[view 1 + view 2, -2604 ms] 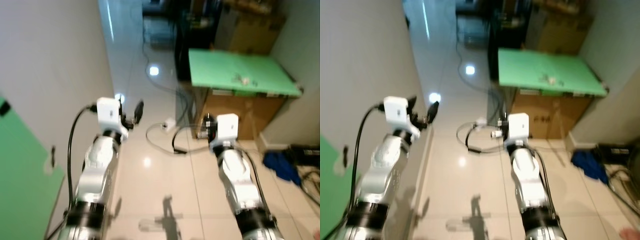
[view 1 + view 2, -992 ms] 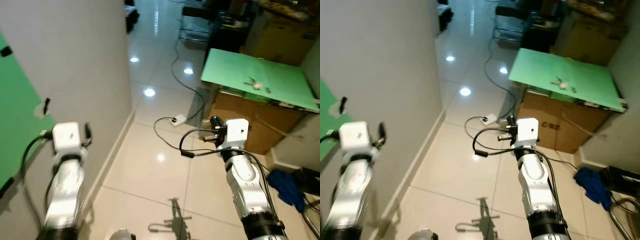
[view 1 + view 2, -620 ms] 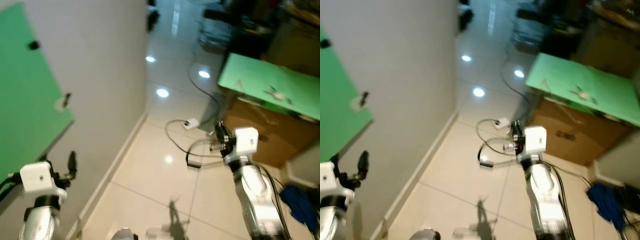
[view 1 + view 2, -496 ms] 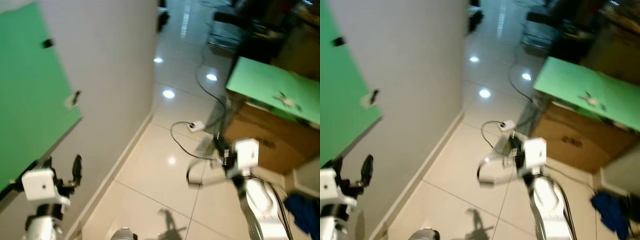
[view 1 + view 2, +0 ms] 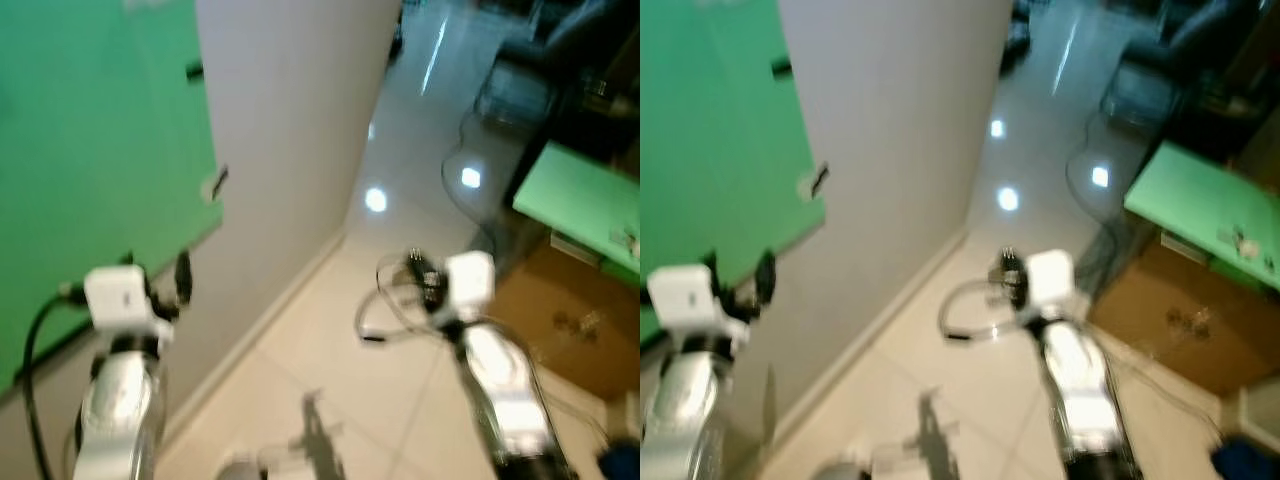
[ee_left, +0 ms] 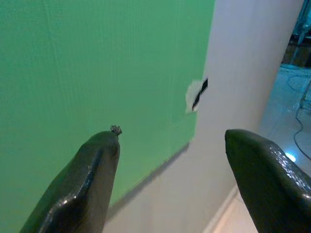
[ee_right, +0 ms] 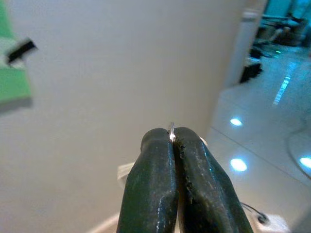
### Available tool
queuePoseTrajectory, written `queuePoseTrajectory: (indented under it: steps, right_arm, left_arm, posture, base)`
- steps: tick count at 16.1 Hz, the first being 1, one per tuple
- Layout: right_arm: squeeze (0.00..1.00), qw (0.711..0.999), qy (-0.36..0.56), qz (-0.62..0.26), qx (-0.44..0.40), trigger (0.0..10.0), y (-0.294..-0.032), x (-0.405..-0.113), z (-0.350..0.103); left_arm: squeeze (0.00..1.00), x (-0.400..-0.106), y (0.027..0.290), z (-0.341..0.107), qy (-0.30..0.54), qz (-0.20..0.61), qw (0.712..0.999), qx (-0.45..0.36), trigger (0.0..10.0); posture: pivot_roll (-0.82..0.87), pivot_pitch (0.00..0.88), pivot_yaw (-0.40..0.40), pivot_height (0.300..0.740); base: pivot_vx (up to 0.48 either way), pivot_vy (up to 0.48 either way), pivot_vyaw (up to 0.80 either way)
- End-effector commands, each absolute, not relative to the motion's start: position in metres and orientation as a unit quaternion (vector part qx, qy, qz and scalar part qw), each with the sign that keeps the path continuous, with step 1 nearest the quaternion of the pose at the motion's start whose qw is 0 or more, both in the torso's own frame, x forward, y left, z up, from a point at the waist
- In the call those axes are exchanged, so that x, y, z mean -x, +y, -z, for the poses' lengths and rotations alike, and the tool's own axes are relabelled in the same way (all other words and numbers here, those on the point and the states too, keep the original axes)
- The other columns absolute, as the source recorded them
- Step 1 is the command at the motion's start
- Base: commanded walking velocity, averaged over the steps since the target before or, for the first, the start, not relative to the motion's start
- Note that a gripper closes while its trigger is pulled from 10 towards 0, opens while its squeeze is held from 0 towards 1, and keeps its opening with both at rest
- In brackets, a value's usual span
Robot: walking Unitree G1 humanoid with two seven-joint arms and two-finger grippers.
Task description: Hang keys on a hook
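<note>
1. My left gripper (image 6: 170, 179) is raised in front of the green panel (image 5: 100, 150) on the grey wall (image 5: 290, 130); its two black fingers (image 6: 87, 184) stand wide apart and hold nothing.
2. A small dark bit sticks out from the tip of one left finger in the left wrist view.
3. My right gripper (image 7: 173, 138) points toward the wall, above the shiny tiled floor (image 5: 400, 200). Its fingers are pressed together on a thin silver piece of metal (image 7: 171, 129); I cannot tell if this is the keys.
4. A green table (image 5: 1200, 215) stands well apart at my right, with a small pale object (image 5: 1243, 243) on it, too blurred to name.
</note>
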State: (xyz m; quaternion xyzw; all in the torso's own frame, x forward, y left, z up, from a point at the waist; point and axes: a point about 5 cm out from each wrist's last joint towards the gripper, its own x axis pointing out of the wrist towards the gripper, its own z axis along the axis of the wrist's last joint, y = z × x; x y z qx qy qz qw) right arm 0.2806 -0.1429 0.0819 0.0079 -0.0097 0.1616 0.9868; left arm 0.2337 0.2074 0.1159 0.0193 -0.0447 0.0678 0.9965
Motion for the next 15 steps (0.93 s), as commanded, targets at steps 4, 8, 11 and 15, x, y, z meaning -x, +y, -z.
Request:
queuePoseTrajectory:
  steps: [4, 8, 11, 15]
  right_arm:
    - [0.19, 0.991, -0.012, -0.132, -0.014, 10.0, -0.153, -0.287, -0.084]
    - [0.19, 0.991, -0.012, -0.134, -0.017, 10.0, -0.152, -0.29, -0.085]
    - [0.19, 0.99, -0.025, -0.137, -0.015, 10.0, -0.148, -0.295, -0.091]
    - [0.19, 0.988, -0.029, -0.151, -0.015, 10.0, -0.14, -0.299, -0.093]
  left_arm:
    - [0.0, -0.236, 0.196, -0.112, -0.025, -0.054, 0.998, -0.007, 10.0]
    - [0.0, -0.24, 0.187, -0.115, -0.027, -0.039, 0.999, -0.012, 10.0]
    - [0.0, -0.243, 0.187, -0.114, -0.032, -0.035, 0.998, -0.041, 10.0]
    - [0.0, -0.256, 0.198, -0.119, -0.043, -0.058, 0.996, -0.051, 10.0]
  posture:
    - [-0.03, 0.029, -0.068, 0.74]
    - [-0.03, 0.029, -0.065, 0.74]
    - [-0.02, 0.029, -0.068, 0.74]
    - [0.0, 0.029, -0.077, 0.74]
  base:
    - [-0.072, 0.084, 0.6]
    - [-0.391, 0.282, 0.58]
    - [-0.43, 0.086, 0.58]
    - [-0.115, 0.0, 0.58]
